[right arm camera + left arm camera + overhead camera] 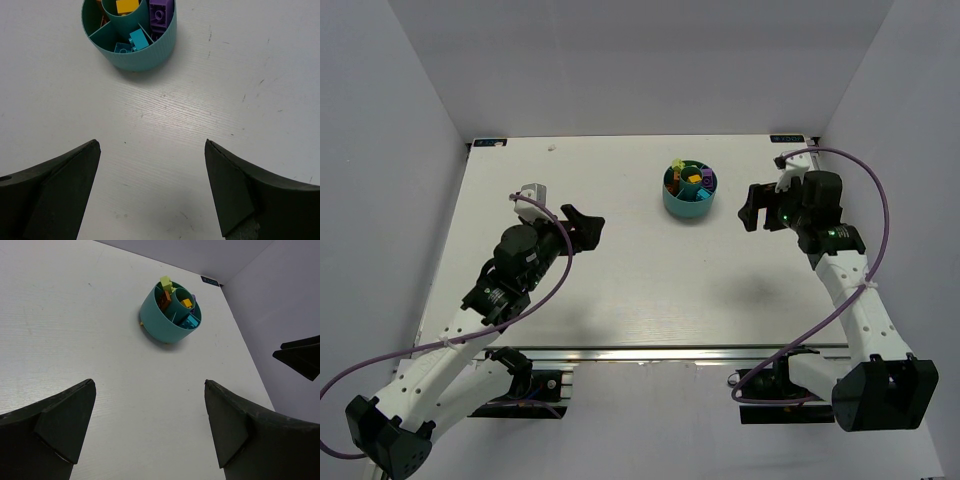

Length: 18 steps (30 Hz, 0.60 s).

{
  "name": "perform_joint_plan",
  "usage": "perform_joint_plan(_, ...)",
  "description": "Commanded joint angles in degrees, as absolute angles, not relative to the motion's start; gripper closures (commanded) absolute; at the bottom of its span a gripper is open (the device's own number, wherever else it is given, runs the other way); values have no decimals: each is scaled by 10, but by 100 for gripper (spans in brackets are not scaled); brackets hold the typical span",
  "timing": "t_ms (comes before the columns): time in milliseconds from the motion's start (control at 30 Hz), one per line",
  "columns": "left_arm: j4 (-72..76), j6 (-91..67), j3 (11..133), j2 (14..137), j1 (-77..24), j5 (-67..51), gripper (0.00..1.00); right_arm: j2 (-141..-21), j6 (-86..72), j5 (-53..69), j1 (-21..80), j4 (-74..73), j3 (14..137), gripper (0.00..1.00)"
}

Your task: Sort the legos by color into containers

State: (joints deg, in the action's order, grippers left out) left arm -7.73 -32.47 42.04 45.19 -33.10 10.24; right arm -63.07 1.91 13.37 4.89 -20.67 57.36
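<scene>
The round teal bowl (682, 210) stands on the white table at the back, right of centre. The legos lie in its sections. In the left wrist view the bowl (156, 315) holds a lime brick (166, 284), an orange brick (164, 299), a yellow brick (186, 303) in the central cup and a cyan brick (189, 322). In the right wrist view the bowl (145, 59) holds a yellow brick (127, 6), a purple brick (161, 11) and a cyan brick (138, 39). My left gripper (585, 225) (150, 382) is open and empty, left of the bowl. My right gripper (750, 210) (151, 141) is open and empty, right of the bowl.
White walls close in the table (620, 290) on the left, back and right. The table's metal front edge (650, 352) runs between the arm bases. The right gripper's dark fingers (300, 357) show at the right edge of the left wrist view.
</scene>
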Motion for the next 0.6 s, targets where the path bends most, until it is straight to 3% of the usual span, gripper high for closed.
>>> perform_joint_plan(0, -72, -330, 421, 451, -329, 98, 2, -619, 22, 123, 47, -184, 567, 11)
perform_joint_plan(567, -71, -334, 415, 444, -329, 104, 2, -622, 25, 121, 47, -182, 571, 11)
